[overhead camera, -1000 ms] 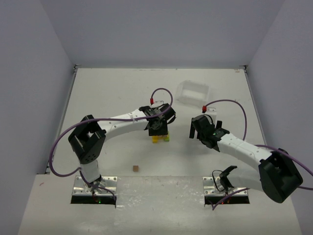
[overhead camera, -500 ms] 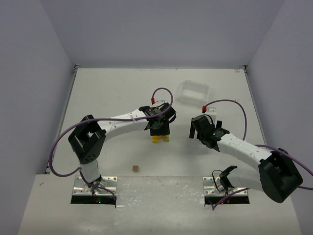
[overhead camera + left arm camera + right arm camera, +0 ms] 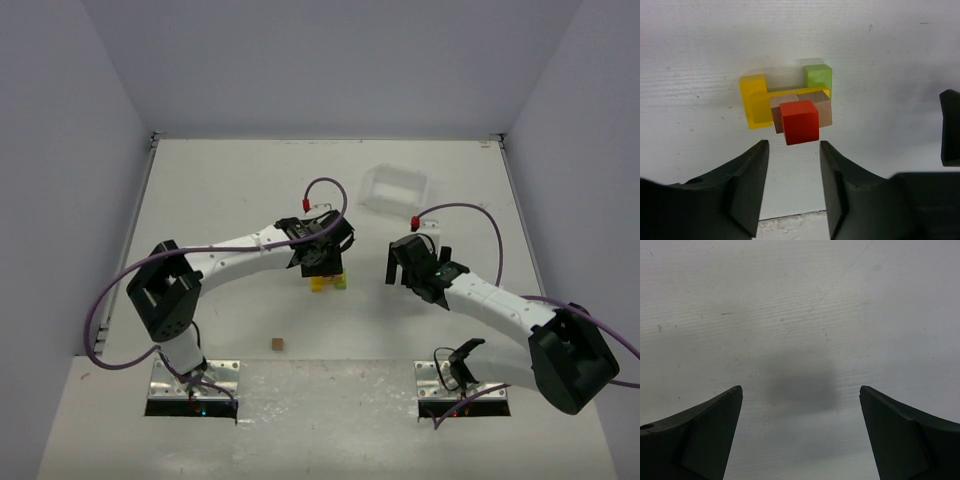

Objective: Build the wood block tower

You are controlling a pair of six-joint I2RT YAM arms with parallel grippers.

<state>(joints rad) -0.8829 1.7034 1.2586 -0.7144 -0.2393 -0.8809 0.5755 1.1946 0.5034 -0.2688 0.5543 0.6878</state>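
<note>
— Starting at your left: what's lying out there?

— A loose brown block (image 3: 277, 344) sits alone on the counter (image 3: 220, 200), near my left base and well apart from everything else. My guess is that it's stock for a later layer.

— And your left gripper?

— My left gripper (image 3: 793, 156) hangs right over the wood block tower (image 3: 790, 107), which stands mid-counter. Its jaws are partly apart with nothing between them, so it grips no block. The gap is about as wide as the red block (image 3: 800, 122), which looks suited to lifting off without nudging it.

— How is the tower stacked?

— The yellow block (image 3: 752, 102) and the green block (image 3: 818, 76) form the base. A flat yellow piece lies across them with the brown blocks (image 3: 824, 109) on it, and the red one sits on top toward the near edge. That overhang makes it easy to tip.

— Further right?

— The clear tray (image 3: 393, 188) sits toward the back. My right gripper (image 3: 801, 405) hovers over bare counter beside the tower, with jaws spread wide and empty. I judge that it is parked clear so the arms don't collide.
</note>
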